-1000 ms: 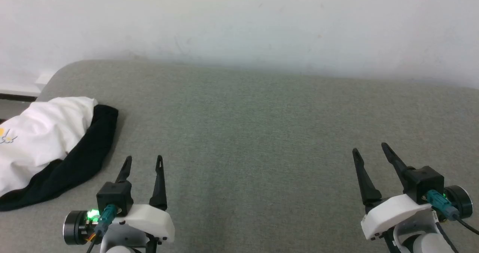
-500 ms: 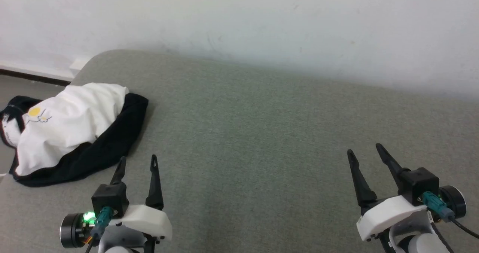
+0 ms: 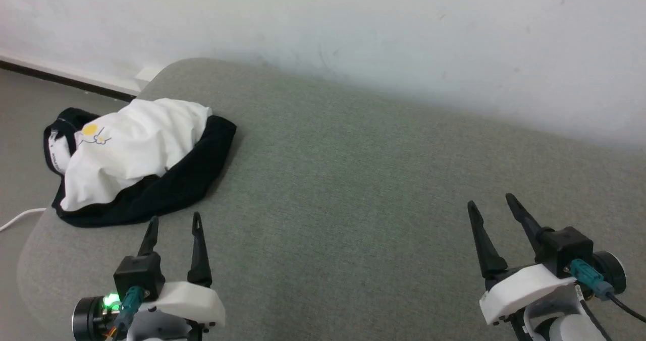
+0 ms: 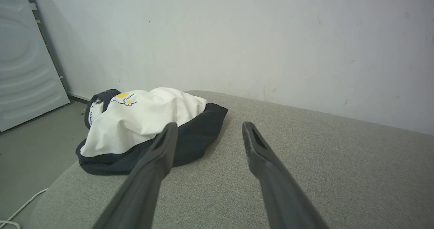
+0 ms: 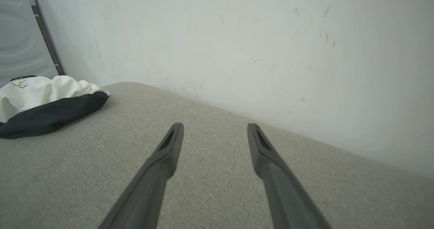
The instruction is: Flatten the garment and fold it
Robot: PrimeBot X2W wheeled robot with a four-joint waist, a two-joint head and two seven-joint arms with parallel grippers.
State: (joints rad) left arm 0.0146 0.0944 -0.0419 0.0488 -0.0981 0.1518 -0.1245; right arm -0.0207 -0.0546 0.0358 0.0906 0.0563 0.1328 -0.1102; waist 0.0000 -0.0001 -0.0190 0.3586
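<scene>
The garment (image 3: pixel 136 149), a white T-shirt with black sleeves and a yellow-dot print, lies crumpled in a heap at the left end of a grey padded surface (image 3: pixel 353 179). Its black neck trim hangs over the left edge. In the left wrist view the garment (image 4: pixel 142 117) sits just beyond the fingertips, to the left. My left gripper (image 3: pixel 174 220) is open and empty, a short way in front of the heap. My right gripper (image 3: pixel 492 202) is open and empty far to the right. The right wrist view shows the garment (image 5: pixel 44 100) at its left edge.
A pale wall (image 3: pixel 353 38) runs behind the surface. Grey floor (image 3: pixel 25 109) and a white cable (image 3: pixel 20 217) lie off the left edge. A white door panel (image 4: pixel 23 63) stands at the left in the left wrist view.
The camera has swung left, so the garment now sits further right and higher in the picture. Both grippers stay open but have moved level and turned a little.
</scene>
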